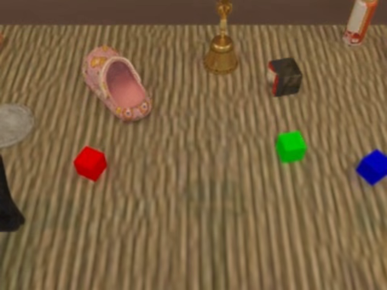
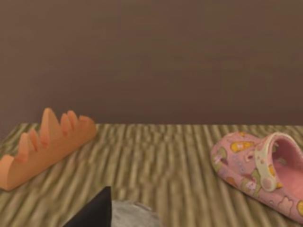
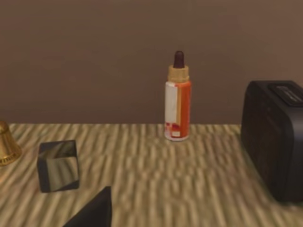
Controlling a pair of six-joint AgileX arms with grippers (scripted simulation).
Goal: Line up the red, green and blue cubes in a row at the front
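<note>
Three cubes lie apart on the woven mat in the top view. The red cube (image 1: 90, 163) sits at the left, the green cube (image 1: 291, 146) right of centre, and the blue cube (image 1: 372, 167) near the right edge. My left gripper (image 1: 7, 208) stays parked at the left edge, well left of the red cube. Only a dark tip of it (image 2: 94, 213) shows in the left wrist view. My right arm is outside the top view, and a dark tip of my right gripper (image 3: 94, 212) shows in the right wrist view. No cube appears in either wrist view.
At the back are a pink shoe (image 1: 118, 83), a brass bell (image 1: 221, 54), a black box with a red and white side (image 1: 285, 77) and a dropper bottle (image 1: 360, 23). A grey plate (image 1: 12, 124) lies at the left edge. An orange rack (image 2: 45, 146) and a black appliance (image 3: 277, 137) show in the wrist views.
</note>
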